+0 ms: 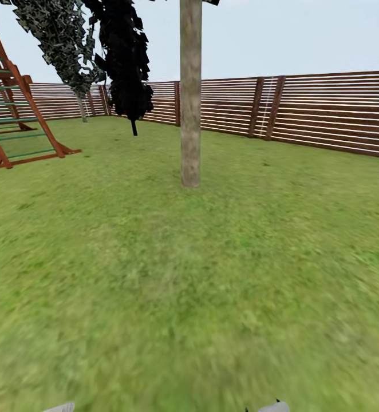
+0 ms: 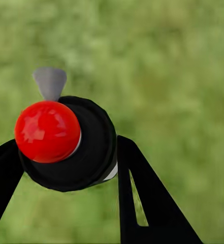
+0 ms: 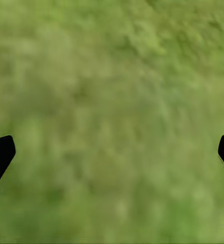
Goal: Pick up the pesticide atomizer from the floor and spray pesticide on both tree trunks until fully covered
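A mottled green, lighter and yellower in patches, is shown across the lawn (image 1: 212,274). The tree trunk (image 1: 190,97) is coloured pale grey-brown with darker mottling. The fence (image 1: 327,111) is made up of reddish-brown horizontal slats with pale gaps, crossed by darker brown posts. A near-black tone is seen on one narrow tree (image 1: 126,57), and a dark grey-green speckle on its neighbour (image 1: 63,40). The climbing frame (image 1: 12,109) is rendered in orange-brown with green rungs. The sky is a flat pale grey-blue. The pesticide atomizer (image 2: 71,145) is black-bodied, with a glossy red top and a grey nozzle. The left gripper (image 2: 66,168) and the right gripper (image 3: 112,152) are black.
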Motion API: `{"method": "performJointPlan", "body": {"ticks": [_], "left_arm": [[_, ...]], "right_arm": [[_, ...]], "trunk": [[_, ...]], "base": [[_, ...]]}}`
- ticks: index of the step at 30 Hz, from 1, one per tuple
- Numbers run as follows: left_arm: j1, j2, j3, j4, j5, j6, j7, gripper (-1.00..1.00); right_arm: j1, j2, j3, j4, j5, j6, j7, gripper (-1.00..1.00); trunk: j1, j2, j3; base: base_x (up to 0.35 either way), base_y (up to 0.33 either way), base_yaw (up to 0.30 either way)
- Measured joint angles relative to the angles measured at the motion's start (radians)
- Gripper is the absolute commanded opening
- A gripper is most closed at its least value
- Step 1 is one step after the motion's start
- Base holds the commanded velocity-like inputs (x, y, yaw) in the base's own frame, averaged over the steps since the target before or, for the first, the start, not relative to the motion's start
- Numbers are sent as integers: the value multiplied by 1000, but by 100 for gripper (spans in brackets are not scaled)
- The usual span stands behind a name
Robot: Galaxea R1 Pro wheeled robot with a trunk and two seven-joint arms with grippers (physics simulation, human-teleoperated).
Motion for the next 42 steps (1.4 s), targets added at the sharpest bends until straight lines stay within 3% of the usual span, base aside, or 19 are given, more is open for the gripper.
{"method": "performJointPlan", "body": {"ticks": [42], "left_arm": [[0, 0, 0, 0, 0, -2, 0, -100]], "right_arm": [[0, 0, 0, 0, 0, -1, 0, 100]], "trunk": [[0, 0, 0]], "base": [[338, 0, 0]]}}
